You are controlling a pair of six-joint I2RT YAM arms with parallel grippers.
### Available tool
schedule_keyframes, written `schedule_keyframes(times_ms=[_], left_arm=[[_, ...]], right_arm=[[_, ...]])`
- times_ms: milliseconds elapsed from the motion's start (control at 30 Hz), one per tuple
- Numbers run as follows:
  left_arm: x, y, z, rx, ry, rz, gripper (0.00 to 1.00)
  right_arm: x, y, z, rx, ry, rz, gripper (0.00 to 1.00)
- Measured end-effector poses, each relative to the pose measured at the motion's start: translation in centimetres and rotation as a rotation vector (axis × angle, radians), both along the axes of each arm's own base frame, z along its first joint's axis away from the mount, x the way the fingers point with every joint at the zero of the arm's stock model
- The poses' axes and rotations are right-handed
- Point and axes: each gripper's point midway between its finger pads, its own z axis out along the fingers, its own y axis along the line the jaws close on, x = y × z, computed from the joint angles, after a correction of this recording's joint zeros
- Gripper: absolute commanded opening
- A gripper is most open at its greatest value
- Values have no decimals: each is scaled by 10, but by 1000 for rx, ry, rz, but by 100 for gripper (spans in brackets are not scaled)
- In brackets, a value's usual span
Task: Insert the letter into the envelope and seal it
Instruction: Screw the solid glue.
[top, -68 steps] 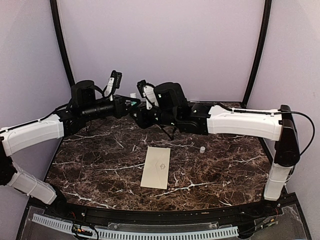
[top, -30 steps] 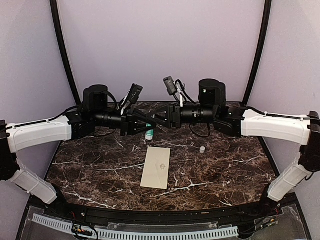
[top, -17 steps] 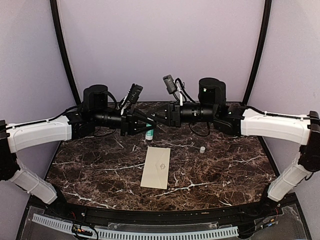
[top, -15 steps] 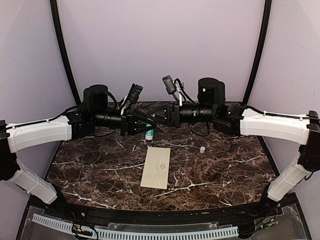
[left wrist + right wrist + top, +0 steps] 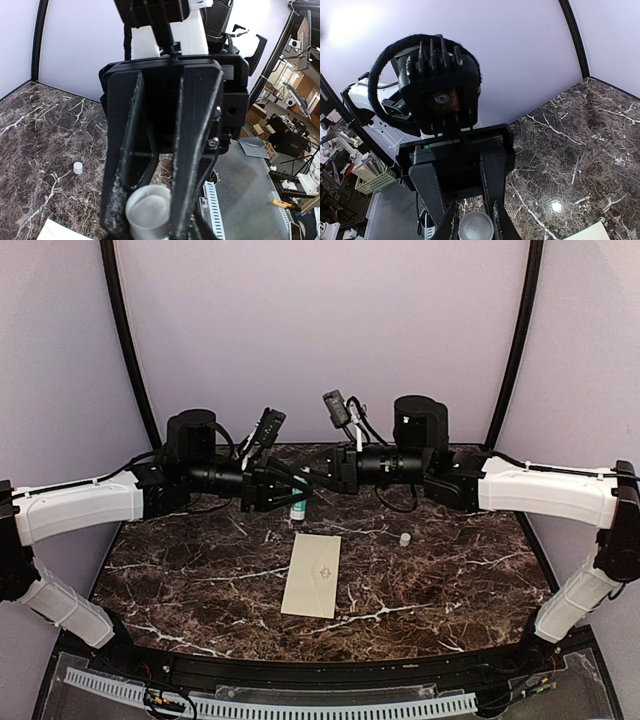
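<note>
Found the envelope [image 5: 312,575] lying flat on the marble table [image 5: 180,570], mid-table and nearest the arm bases, with a faint emblem [image 5: 322,572] facing up at its centre. Noted its long axis running near to far, the far short end leaning slightly toward the right arm's side. Recorded it as lying apart from both grippers.

Located a small white cap [image 5: 405,538] standing on the table beyond the envelope and to its right, apart from it.

Observed, farther back and raised above the table, the left gripper [image 5: 290,487] and right gripper [image 5: 315,480] meeting tip to tip just beyond the envelope's far end. Confirmed from both wrist views black fingers [image 5: 119,200] pressed against either side of a glue stick [image 5: 298,506], so judged both grippers clamped on it. Saw the stick hanging upright from that meeting point, white end down, pale round end up.

Logged a plain lilac wall [image 5: 320,330] behind everything.
</note>
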Motion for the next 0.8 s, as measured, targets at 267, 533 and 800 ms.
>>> schedule_keyframes(times_ms=[267, 533, 800], left_arm=[[0, 0, 0, 0, -6, -2, 48], [2, -2, -6, 10, 6, -1, 45], [3, -3, -8, 13, 17, -2, 33]], right_arm=[[15, -10, 10, 30, -4, -104, 11], [26, -25, 34, 100, -29, -164, 10], [24, -25, 37, 113, -23, -153, 9]])
